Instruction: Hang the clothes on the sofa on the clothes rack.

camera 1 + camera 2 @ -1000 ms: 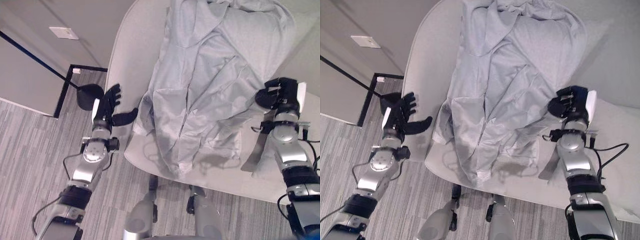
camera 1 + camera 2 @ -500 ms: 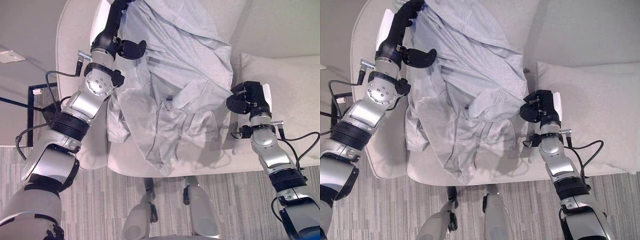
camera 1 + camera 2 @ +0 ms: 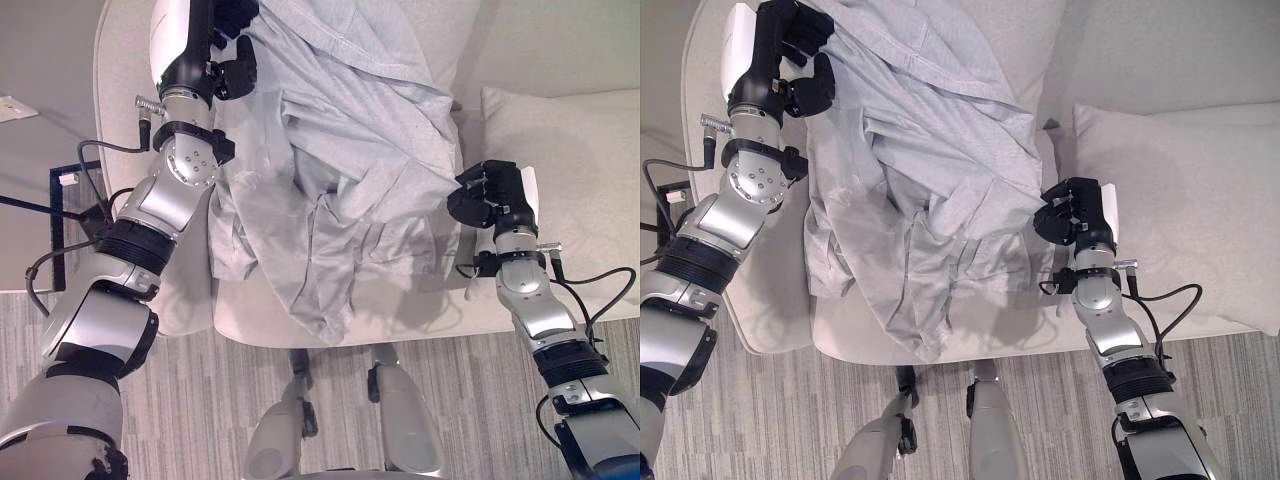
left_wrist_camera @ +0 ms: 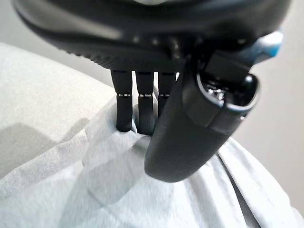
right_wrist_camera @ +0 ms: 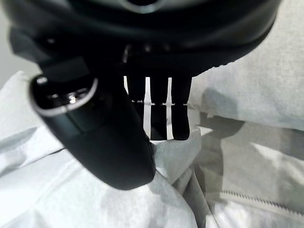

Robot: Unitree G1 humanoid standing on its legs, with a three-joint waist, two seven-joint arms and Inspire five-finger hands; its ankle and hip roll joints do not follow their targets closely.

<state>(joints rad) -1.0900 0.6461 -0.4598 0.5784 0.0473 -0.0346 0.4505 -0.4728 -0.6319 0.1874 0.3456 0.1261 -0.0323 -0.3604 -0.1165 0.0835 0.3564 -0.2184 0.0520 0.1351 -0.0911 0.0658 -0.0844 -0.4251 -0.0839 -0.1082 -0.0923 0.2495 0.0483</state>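
Note:
A pale grey garment [image 3: 340, 170] lies crumpled over the light sofa [image 3: 430, 312], from the backrest down past the seat's front. My left hand [image 3: 213, 45] reaches up to the garment's upper left part; in the left wrist view its thumb [image 4: 190, 128] and fingers are closing on a fold of the cloth [image 4: 114, 185]. My right hand [image 3: 490, 195] is at the garment's right edge, fingers curled round a bunch of fabric [image 5: 71, 199] that it holds against its thumb [image 5: 109, 137].
A pale cushion [image 3: 580, 150] lies on the sofa just right of my right hand. A black frame [image 3: 62, 190] stands on the floor left of the sofa, by the wall. Striped grey carpet [image 3: 180, 400] runs in front of the seat.
The camera has swung up toward the sofa. My left hand rose from beside the sofa's arm to the garment's top and is closing on it. The right hand stays closed on the cloth.

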